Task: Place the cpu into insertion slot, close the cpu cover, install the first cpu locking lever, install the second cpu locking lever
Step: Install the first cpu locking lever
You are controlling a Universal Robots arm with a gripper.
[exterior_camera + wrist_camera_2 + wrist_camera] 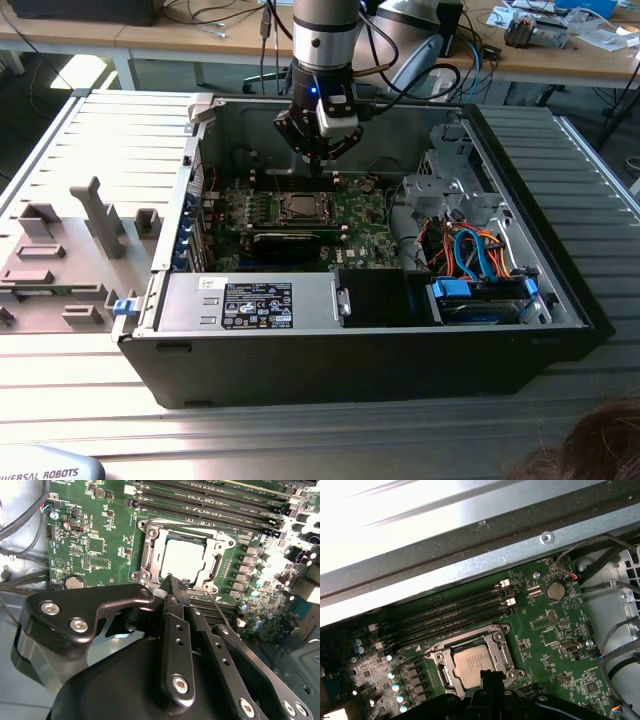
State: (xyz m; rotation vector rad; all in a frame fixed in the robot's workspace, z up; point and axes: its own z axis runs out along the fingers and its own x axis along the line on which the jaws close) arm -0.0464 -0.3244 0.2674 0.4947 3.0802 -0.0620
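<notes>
Cpu (185, 560) seated in slot (150, 555) (cover (226, 542) closed).

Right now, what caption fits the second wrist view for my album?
Black end effector poised at the edge of the silver-grey square cpu, seated under its silver metal cpu cover on the green motherboard.

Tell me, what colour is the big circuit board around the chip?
Green, clearest in the second wrist view: circuit board.

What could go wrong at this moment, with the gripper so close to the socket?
1. The gripper tip sits at the cpu cover edge; a slip might scratch the cpu.
2. A thin lever lies beside the fingertips and could perhaps be caught or bent.
3. The memory slots nearby leave little room.
</notes>
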